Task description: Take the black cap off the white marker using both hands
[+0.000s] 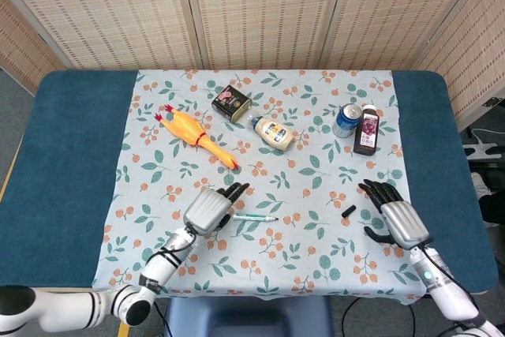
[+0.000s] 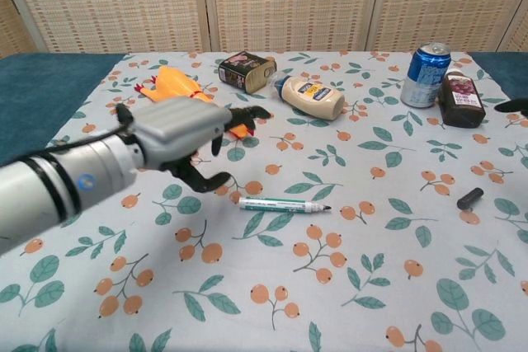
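The white marker (image 1: 255, 217) (image 2: 282, 204) lies flat on the floral cloth with its dark tip bare, pointing right. Its black cap (image 1: 346, 211) (image 2: 469, 198) lies apart on the cloth, far to the right of it. My left hand (image 1: 208, 208) (image 2: 177, 130) hovers just left of the marker, fingers spread and holding nothing. Beside the cap, on its right, my right hand (image 1: 398, 222) is also spread and empty; the chest view catches only a fingertip of it at the right edge.
At the back are a blue can (image 1: 346, 119), a dark bottle (image 1: 367, 129), a mayonnaise bottle (image 1: 274, 132) and a small dark tin (image 1: 231, 102). A rubber chicken (image 1: 194, 136) lies back left. Blue table (image 1: 71, 155) borders the cloth on both sides.
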